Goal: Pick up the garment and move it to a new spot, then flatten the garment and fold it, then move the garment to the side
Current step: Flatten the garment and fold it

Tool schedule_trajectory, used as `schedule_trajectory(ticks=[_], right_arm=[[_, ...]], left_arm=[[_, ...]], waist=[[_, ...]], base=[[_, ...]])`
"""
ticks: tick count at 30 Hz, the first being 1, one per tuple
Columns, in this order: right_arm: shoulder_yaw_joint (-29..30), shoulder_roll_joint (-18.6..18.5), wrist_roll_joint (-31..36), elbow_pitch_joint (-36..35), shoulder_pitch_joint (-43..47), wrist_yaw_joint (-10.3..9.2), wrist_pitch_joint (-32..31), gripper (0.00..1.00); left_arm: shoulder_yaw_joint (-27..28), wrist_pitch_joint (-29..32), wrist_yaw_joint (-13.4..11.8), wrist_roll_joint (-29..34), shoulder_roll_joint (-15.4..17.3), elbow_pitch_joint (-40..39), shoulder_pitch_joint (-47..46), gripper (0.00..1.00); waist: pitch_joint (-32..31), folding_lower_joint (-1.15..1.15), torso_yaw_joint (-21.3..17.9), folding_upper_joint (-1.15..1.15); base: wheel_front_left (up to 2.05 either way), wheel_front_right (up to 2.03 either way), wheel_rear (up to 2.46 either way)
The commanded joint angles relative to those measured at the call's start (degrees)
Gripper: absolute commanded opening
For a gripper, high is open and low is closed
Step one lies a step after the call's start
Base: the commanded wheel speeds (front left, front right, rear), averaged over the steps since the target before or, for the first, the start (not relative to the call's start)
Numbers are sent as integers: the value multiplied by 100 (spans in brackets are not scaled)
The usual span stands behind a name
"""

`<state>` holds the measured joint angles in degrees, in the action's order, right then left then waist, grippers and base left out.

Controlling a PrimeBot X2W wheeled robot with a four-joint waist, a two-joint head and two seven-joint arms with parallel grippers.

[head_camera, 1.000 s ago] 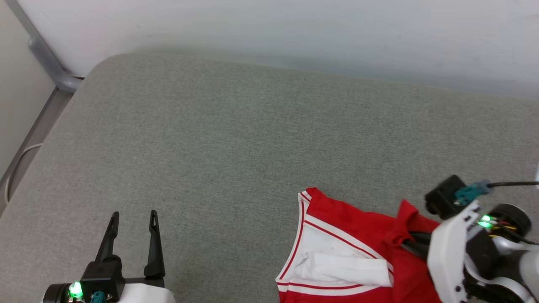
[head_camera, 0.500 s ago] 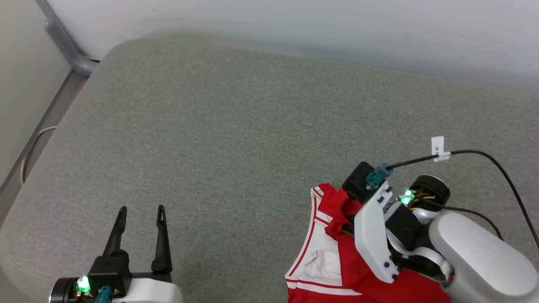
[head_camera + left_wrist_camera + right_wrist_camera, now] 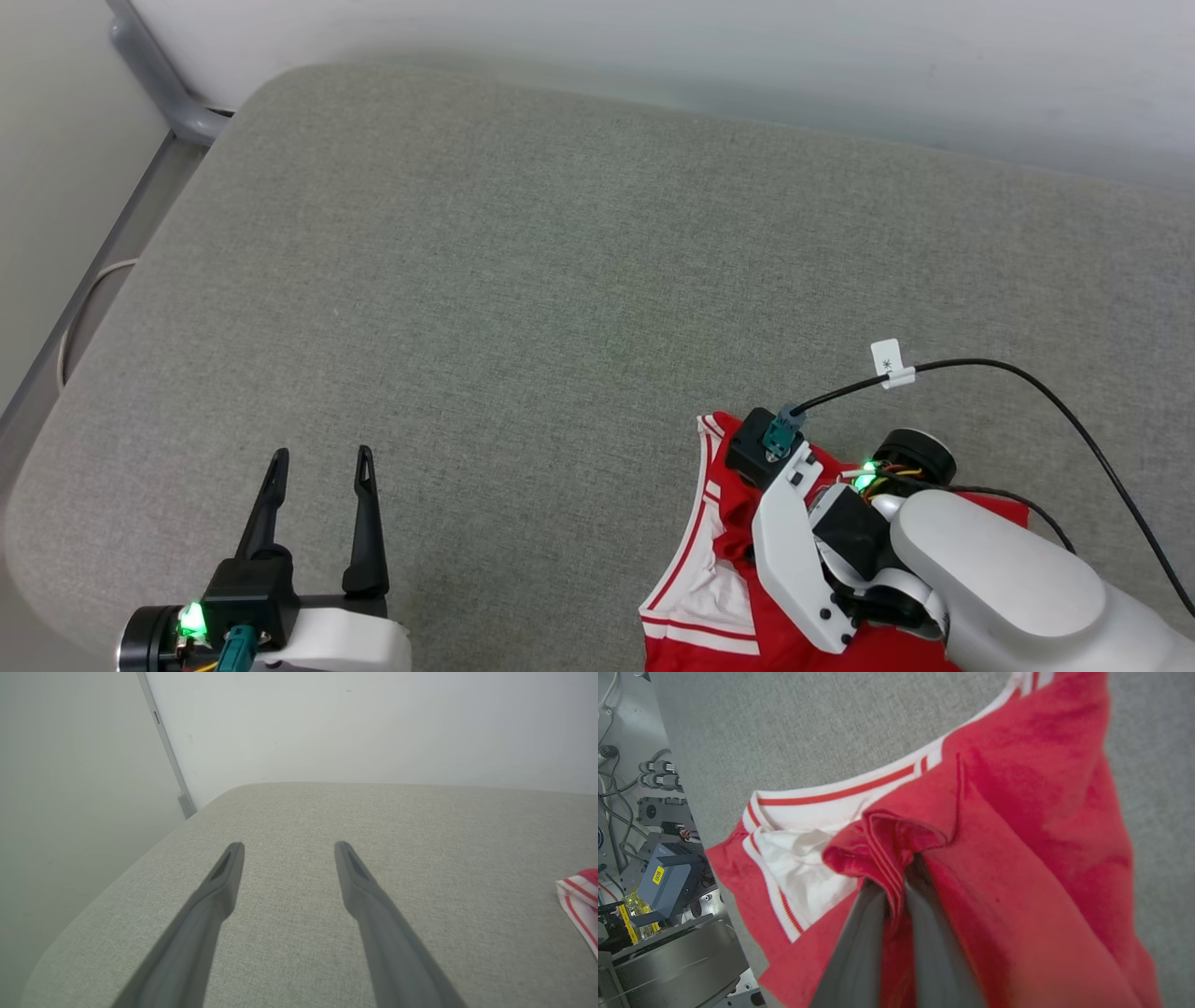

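Note:
The garment (image 3: 714, 569) is a red shirt with white, red-striped trim, bunched at the near right edge of the grey cushion. In the right wrist view my right gripper (image 3: 896, 872) is shut on a red fold of the garment (image 3: 1017, 835), which drapes from its fingers. The head view shows that arm's wrist above the cloth, hiding its fingers. My left gripper (image 3: 319, 462) stands open at the lower left over bare cushion, far from the cloth. A striped edge of the garment (image 3: 579, 900) pokes in at the right of the left wrist view, beyond my left gripper (image 3: 287, 847).
The grey cushion (image 3: 523, 280) spreads wide to the left and back, ending at a pale wall. A grey metal rail (image 3: 159, 75) runs beside its left edge. A black cable (image 3: 1027, 383) loops from my right wrist. The robot's base with electronics (image 3: 649, 882) lies below the cushion's near edge.
My right arm has swung left and further over the cushion, carrying the pinched garment with it. The head camera has shifted too. The left gripper has stayed open and still.

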<state>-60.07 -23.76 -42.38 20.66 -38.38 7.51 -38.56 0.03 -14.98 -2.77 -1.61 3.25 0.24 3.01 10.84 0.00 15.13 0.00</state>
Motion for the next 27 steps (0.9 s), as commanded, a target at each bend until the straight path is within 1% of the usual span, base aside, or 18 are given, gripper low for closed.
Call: schedule_trajectory(ticks=[1, 2, 3, 5, 10, 13, 16, 21, 25, 27], right_arm=[[-85, 11, -65, 64, 26, -5, 99, 0], [-74, -12, -112, 39, 2, -5, 200, 33], [-39, -52, -172, -15, -18, -5, 326, 100], [93, -111, -301, -170, -23, -5, 599, 100], [423, -459, -341, -664, 143, -5, 1248, 100], [816, -690, -174, -843, 318, -6, 1700, 100], [1400, -755, 156, -865, 603, -6, 2268, 100], [2569, -650, 938, -834, 1244, -6, 3196, 100], [3671, -318, 1593, -861, 1870, -5, 3852, 100], [4214, -78, 1888, -931, 2186, -6, 4153, 100]], left_arm=[[14, -28, -35, 9, -1, 10, -25, 100], [32, -28, -31, 16, 0, 13, 1, 100], [41, -28, -20, 26, 10, 22, 24, 100], [74, -28, -8, 41, 36, 24, 65, 100], [90, -28, 24, 77, 68, 19, 175, 100], [67, -27, 20, 113, 81, 0, 263, 100], [58, -27, 12, 143, 107, -6, 330, 100], [24, -28, -31, 200, 135, -36, 442, 100], [18, -28, -66, 205, 180, -57, 512, 100], [16, -28, -79, 214, 199, -75, 544, 100]], waist=[[-34, 0, -30, 0], [-61, 0, -52, 0], [-94, 0, -73, 0], [-180, 0, -143, 0], [-413, 0, -364, 0], [-542, 0, -523, 0], [-651, 0, -686, 0], [-781, 0, -931, 0], [-861, 0, -1092, 0], [-900, 0, -1152, 0]], base=[[0, 0, 0], [0, 0, 0], [0, 0, 0], [0, 0, 0], [0, 0, 0], [0, 0, 0], [0, 0, 0], [0, 0, 0], [0, 0, 0], [0, 0, 0]])
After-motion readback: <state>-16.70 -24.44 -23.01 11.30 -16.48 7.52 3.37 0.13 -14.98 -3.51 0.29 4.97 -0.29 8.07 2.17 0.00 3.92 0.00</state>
